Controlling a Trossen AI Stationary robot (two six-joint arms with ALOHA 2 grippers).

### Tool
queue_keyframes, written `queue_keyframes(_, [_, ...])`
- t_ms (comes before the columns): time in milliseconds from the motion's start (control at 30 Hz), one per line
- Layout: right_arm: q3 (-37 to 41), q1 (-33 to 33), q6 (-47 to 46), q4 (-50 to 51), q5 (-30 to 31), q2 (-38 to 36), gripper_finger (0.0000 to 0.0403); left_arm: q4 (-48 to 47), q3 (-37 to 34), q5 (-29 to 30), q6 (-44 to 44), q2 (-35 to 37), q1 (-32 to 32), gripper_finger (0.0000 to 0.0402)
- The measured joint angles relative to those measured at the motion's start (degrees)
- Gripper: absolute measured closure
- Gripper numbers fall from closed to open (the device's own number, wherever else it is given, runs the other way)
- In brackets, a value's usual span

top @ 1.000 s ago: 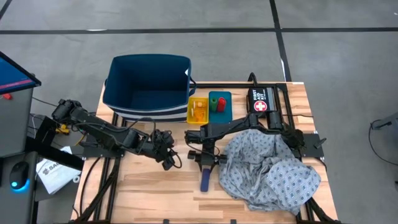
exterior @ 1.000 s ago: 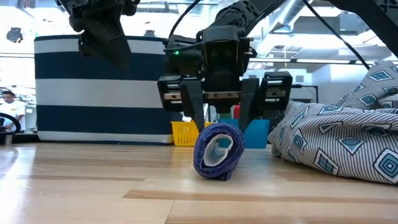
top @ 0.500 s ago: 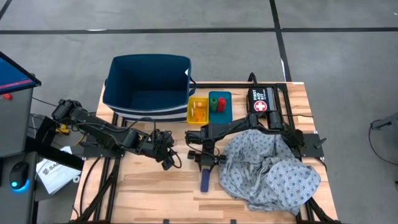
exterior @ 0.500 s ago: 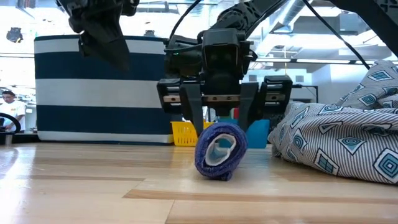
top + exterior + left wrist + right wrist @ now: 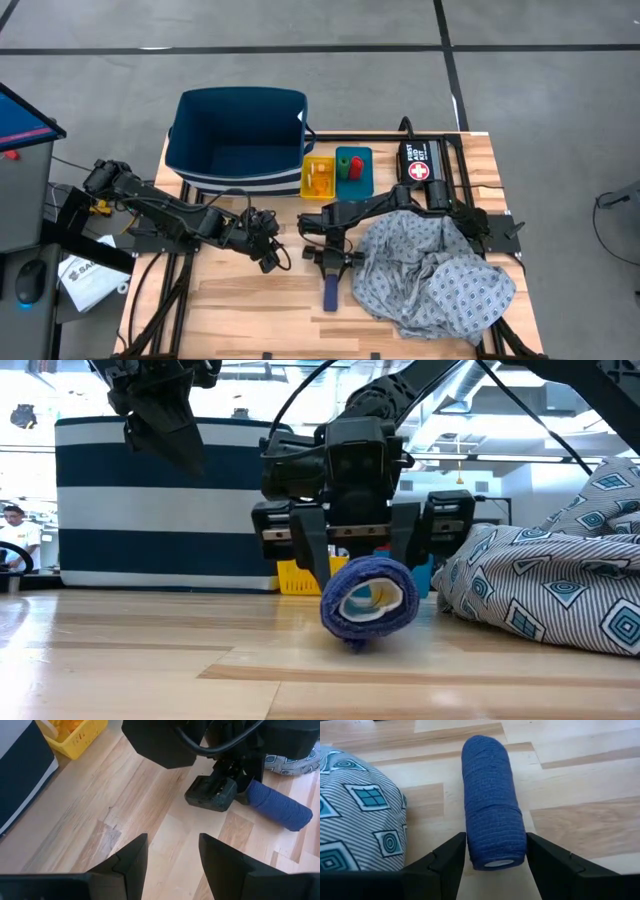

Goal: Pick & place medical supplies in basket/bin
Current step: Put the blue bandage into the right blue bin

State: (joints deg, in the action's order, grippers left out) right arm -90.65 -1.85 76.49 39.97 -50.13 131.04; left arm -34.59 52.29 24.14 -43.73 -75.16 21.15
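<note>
A blue roll [image 5: 492, 805] lies on the wooden table [image 5: 250, 300], lengthwise from far to near. My right gripper [image 5: 495, 865] is low over the roll's far end, open, with one finger on each side of it. My left gripper [image 5: 172, 865] hangs open above the table to the left [image 5: 270, 255], with nothing between its fingers. The grey-blue dotted gown [image 5: 430, 275] lies crumpled on the table's right half. The striped navy basket [image 5: 240, 140] stands at the far left. Beside it are a yellow tray [image 5: 318, 177] and a teal tray [image 5: 353, 165], each with small items in it. My right gripper straddles the blue roll's far end [image 5: 472, 855], which fills the gap between the two fingers [image 5: 540, 865]. The fingers slant down from the table's far side and lie along the roll's sides. The roll [image 5: 368, 605] rests on the table.
A black pouch with a red-and-white cross [image 5: 422, 163] lies at the far right, behind the gown. Bare wood stretches along the near edge left of the roll. In the low view a person [image 5: 12, 535] shows beyond the table at the left.
My right gripper has sunk a little over the blue roll, with the gap between its fingers unchanged. The roll's near end has shifted slightly toward the table's right and now faces the low camera more squarely.
</note>
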Motion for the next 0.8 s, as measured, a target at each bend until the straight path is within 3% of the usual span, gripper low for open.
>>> queue_keyframes(233, [0.0, 0.0, 0.0, -0.4, -0.7, 0.0, 0.0212, 0.0, 0.0, 0.0, 0.0, 0.0, 0.0, 0.0234])
queue_keyframes(533, [0.0, 0.3, 0.0, -0.8, -0.9, 0.0, 0.0254, 0.0, 0.0, 0.0, 0.0, 0.0, 0.0, 0.0234])
queue_keyframes(800, [0.0, 0.7, -1.3, -0.5, -0.3, -0.7, 0.0257, 0.0, 0.0, 0.3, -0.1, 0.0, 0.0, 0.0234])
